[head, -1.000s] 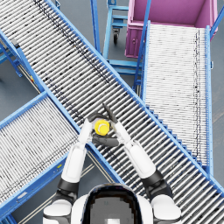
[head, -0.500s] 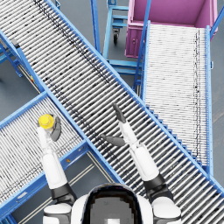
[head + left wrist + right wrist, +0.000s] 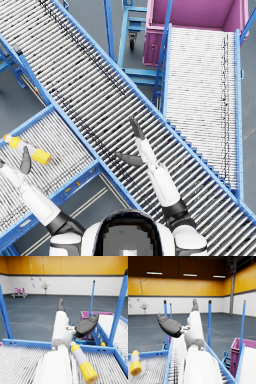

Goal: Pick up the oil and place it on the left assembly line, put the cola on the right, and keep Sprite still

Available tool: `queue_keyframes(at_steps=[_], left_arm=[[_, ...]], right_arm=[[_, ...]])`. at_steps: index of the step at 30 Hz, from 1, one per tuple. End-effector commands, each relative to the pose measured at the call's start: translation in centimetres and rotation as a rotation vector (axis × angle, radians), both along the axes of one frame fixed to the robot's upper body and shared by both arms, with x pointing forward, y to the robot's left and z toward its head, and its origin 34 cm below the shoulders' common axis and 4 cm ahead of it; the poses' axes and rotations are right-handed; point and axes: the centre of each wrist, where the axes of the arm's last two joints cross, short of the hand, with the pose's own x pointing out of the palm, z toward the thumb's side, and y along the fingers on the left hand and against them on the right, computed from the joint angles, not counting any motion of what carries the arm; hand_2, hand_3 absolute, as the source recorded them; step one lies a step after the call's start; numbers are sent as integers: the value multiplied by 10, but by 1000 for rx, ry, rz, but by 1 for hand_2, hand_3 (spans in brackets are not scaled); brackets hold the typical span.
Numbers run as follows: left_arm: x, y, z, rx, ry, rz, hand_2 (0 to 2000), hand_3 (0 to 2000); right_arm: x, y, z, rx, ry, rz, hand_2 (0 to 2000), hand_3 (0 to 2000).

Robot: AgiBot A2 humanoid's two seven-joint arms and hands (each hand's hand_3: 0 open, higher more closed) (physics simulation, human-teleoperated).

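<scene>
The oil bottle (image 3: 27,149), pale with a yellow cap and yellow base, lies on its side on the rollers of the left assembly line (image 3: 65,145). It also shows in the left wrist view (image 3: 81,364) and the right wrist view (image 3: 135,362). My left hand (image 3: 20,165) hovers right beside the bottle with its fingers spread and nothing in them (image 3: 62,323). Over the middle conveyor (image 3: 90,85) my right hand (image 3: 137,145) is stretched out flat and empty (image 3: 191,321). No cola or Sprite is in view.
The right assembly line (image 3: 200,100) runs away from me at the right, ending at a magenta bin (image 3: 200,15). Blue side rails and posts (image 3: 107,25) border every conveyor. Grey floor shows between the frames.
The left hand carried the oil from the middle conveyor out to the left line and let go; the bottle now lies on the rollers. The right hand opened and stayed over the middle conveyor.
</scene>
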Motion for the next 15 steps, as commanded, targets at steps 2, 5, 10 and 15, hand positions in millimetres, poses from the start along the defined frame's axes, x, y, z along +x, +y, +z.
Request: queue_keyframes(at_steps=[2, 5, 10, 15], left_arm=[[6, -28, 68, 232, -157, -106, 0, 0], [20, -58, 82, 313, -182, -239, 0, 0], [42, -97, 90, 388, -179, -415, 0, 0], [61, -123, 98, 419, -190, -520, 0, 0]], right_arm=[[2, -7, 9, 30, -21, -26, 0, 0], [7, -16, 16, 65, -35, -66, 0, 0], [15, -44, 25, 128, -48, -167, 0, 0], [14, -72, 32, 187, -76, -260, 0, 0]])
